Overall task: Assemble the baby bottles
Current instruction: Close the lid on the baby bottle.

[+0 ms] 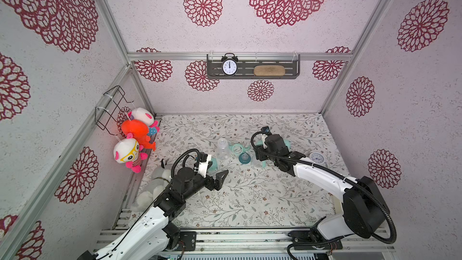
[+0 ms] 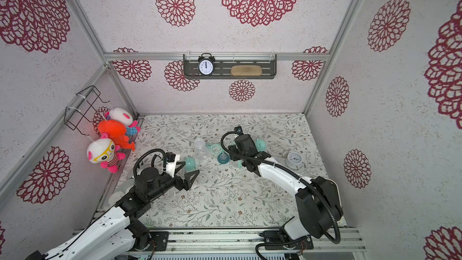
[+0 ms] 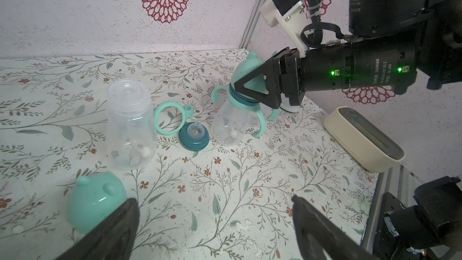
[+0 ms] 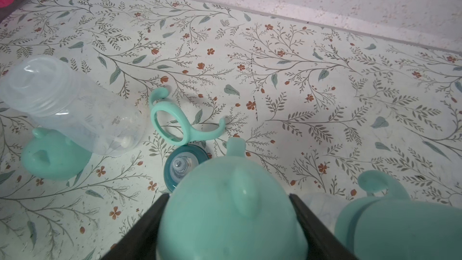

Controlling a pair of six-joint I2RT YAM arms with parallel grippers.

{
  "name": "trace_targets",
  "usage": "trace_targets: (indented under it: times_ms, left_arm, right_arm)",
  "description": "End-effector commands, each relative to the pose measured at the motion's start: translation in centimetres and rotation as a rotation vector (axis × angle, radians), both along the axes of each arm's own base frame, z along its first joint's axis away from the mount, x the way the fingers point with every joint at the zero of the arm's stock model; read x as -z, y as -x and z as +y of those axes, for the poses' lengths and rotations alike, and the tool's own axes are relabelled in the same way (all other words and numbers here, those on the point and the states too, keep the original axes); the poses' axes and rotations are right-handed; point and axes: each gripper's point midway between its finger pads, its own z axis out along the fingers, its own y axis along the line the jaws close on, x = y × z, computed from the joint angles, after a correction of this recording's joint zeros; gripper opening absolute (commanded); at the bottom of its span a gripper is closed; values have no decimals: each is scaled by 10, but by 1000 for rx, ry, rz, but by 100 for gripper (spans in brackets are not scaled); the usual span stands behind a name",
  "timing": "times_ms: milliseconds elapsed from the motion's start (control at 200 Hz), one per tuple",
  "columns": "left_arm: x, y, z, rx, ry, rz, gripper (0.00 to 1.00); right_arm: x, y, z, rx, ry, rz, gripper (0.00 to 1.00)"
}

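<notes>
**Two Bottles Capped, One Awaiting Parts**

The left pincer (image 3: 212, 205) hovered wide open and empty just beside the loose dome cap (image 3: 96, 203), probably ready to fetch it. On the counter (image 3: 250, 171) the bare clear bottle (image 3: 131, 126) stood upright, its handle ring (image 3: 168, 118) and nipple collar (image 3: 194, 136) lying alongside. The right pincer (image 4: 228, 197) gripped a capped bottle (image 3: 231, 123) at its dome, seemingly seating it.

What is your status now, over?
Left gripper open beside loose dome cap. Right gripper shut on cap of assembled bottle. Open bottle, handle ring, nipple collar unjoined. Second capped bottle close beside right gripper.
</notes>
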Motion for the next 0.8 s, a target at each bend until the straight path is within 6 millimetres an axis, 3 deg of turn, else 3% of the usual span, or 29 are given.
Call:
trace_targets:
  times_ms: [0,375,796]
  left_arm:
    - [-9,-2,1,0,11,-29,98]
    - [-10,-3,0,1,11,-32,98]
    - [-11,-1,2,-1,8,-38,98]
  right_arm:
    - [41,23,-16,4,101,122,72]
    - [53,33,-24,26,107,126,72]
    - [82,37,-22,24,147,188,72]
